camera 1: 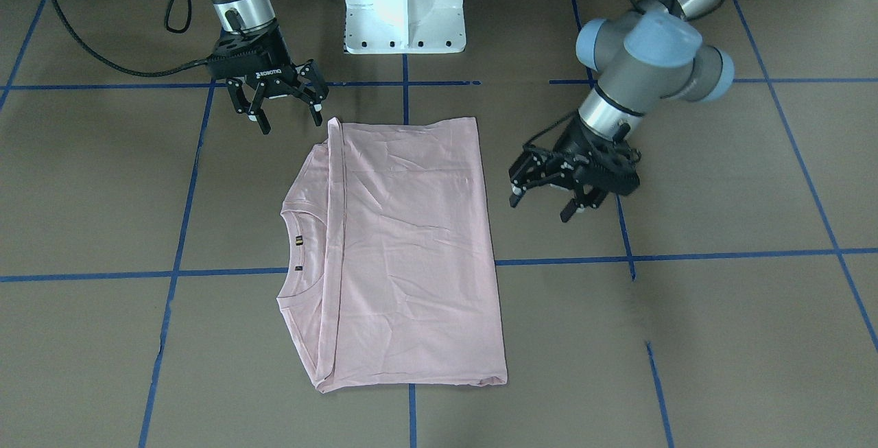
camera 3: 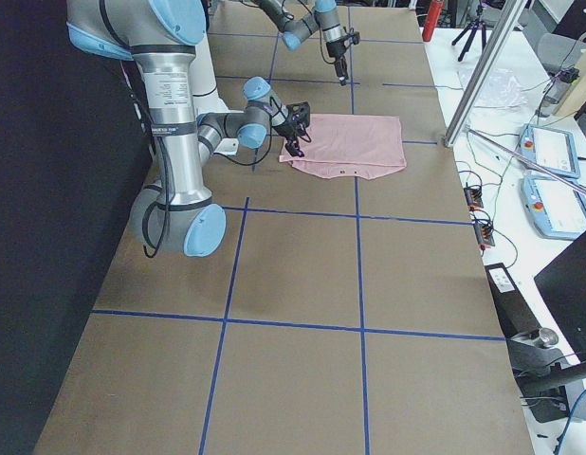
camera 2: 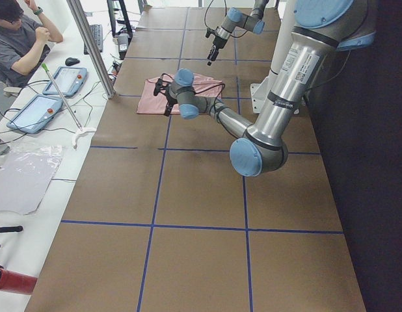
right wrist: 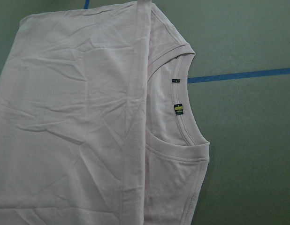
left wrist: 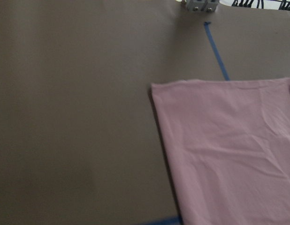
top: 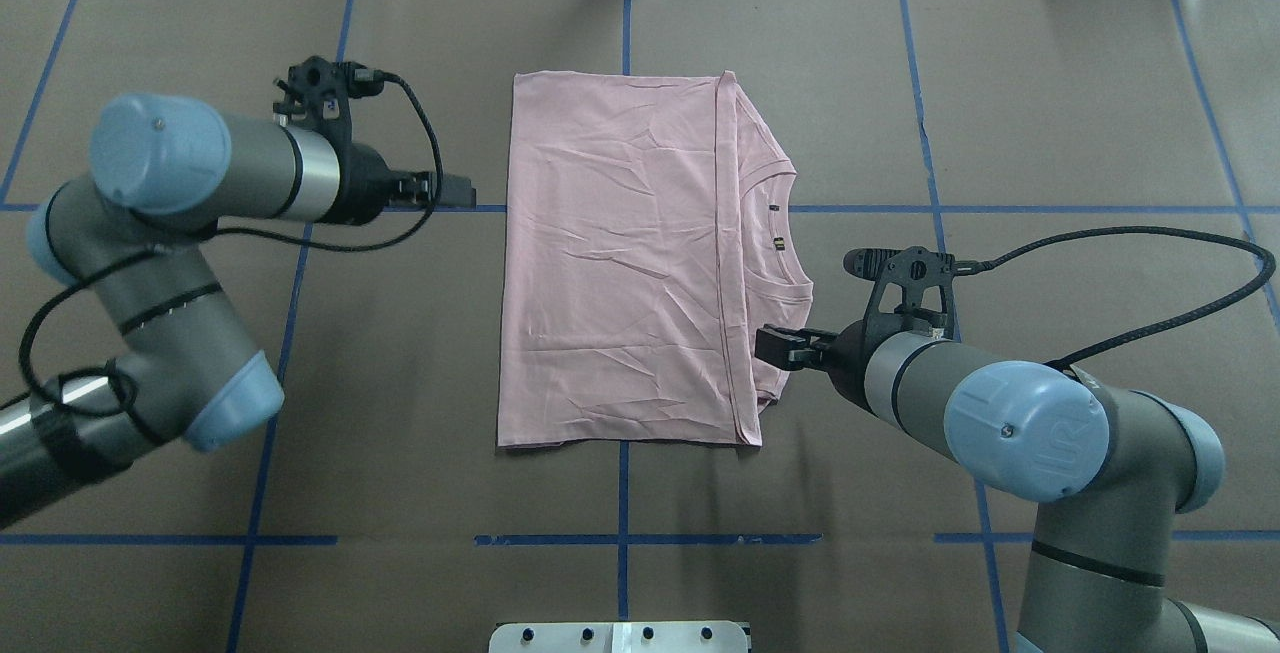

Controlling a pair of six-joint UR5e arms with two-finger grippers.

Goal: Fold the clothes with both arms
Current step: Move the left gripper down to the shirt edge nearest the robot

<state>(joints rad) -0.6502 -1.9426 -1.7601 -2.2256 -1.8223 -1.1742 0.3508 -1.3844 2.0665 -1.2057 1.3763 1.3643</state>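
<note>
One folded T-shirt [top: 620,263] lies lengthwise front-to-back, collar [top: 779,233] pointing rightward.

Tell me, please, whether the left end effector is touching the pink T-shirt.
Apart. The front-facing view shows bare table between the left end effector and the T-shirt; the overhead view agrees.
</note>
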